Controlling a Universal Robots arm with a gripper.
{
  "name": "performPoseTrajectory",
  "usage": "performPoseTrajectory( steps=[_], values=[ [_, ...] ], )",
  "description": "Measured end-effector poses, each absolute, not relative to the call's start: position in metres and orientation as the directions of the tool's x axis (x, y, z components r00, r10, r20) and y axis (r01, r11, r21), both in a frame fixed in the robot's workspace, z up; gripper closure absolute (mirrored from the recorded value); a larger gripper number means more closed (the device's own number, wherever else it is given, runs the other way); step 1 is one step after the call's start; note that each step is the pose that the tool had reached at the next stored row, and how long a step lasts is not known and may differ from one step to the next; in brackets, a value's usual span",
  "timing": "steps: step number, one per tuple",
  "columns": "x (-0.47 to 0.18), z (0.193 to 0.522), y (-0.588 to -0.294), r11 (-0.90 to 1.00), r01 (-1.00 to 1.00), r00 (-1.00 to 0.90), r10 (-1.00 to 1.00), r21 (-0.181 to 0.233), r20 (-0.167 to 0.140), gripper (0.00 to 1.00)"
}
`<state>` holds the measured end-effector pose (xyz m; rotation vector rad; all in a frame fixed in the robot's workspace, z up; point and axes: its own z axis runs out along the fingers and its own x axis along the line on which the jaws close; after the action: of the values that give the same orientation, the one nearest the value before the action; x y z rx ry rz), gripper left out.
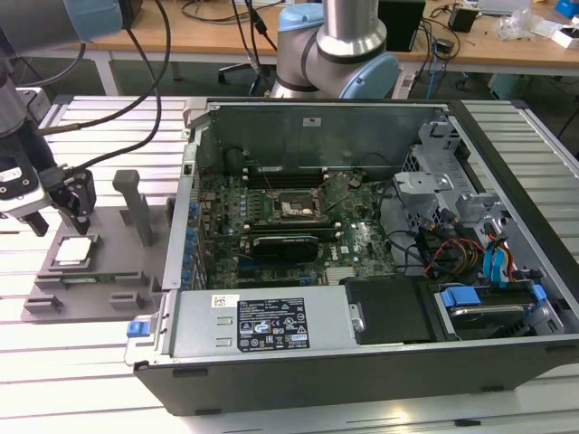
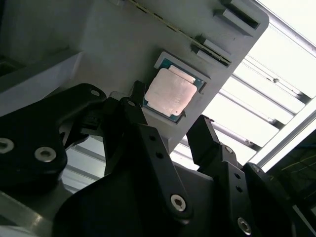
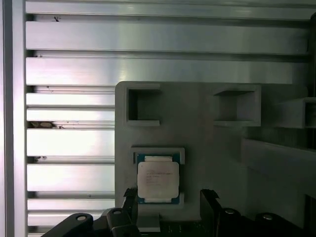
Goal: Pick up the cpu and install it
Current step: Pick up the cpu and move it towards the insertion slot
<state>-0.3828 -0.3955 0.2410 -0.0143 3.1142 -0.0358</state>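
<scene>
While the cpu lies flat in its recess on the grey holder beside the computer case, the gripper hangs just above it, fingers spread (holding nothing), so a clean pick likely wants them centred squarely over opposite edges.

A silver worktop of long ribbed aluminium slats carries everything. Directly beneath the jaws, a flat grey plastic fixture plate with shallow square pockets and upright posts lies on the slats. In both wrist views the plate lies under the jaws, with bare slats running past its edge. To the exterior view's right of the jaws, a large open computer case of black and grey metal lies on its side on the same worktop. It sits just beside the plate; whether they touch cannot be told.
</scene>
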Motion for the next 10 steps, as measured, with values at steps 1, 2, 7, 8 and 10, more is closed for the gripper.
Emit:
performPoseTrajectory(
  steps=[1, 2, 7, 8, 10],
  values=[
    [-0.3828, 0.2364, -0.3955, 1.0, -0.009, -1.0, -0.009, -0.023, -0.027, 0.38],
    [-0.3829, 0.2329, -0.3955, 1.0, -0.009, -1.0, -0.009, -0.023, -0.027, 0.38],
    [-0.3828, 0.2297, -0.3955, 1.0, -0.009, -1.0, -0.009, -0.023, -0.027, 0.38],
    [-0.3829, 0.2292, -0.3955, 1.0, -0.009, -1.0, -0.009, -0.023, -0.027, 0.38],
    [-0.3829, 0.2285, -0.3955, 1.0, -0.009, -1.0, -0.009, -0.023, -0.027, 0.38]
  ],
)
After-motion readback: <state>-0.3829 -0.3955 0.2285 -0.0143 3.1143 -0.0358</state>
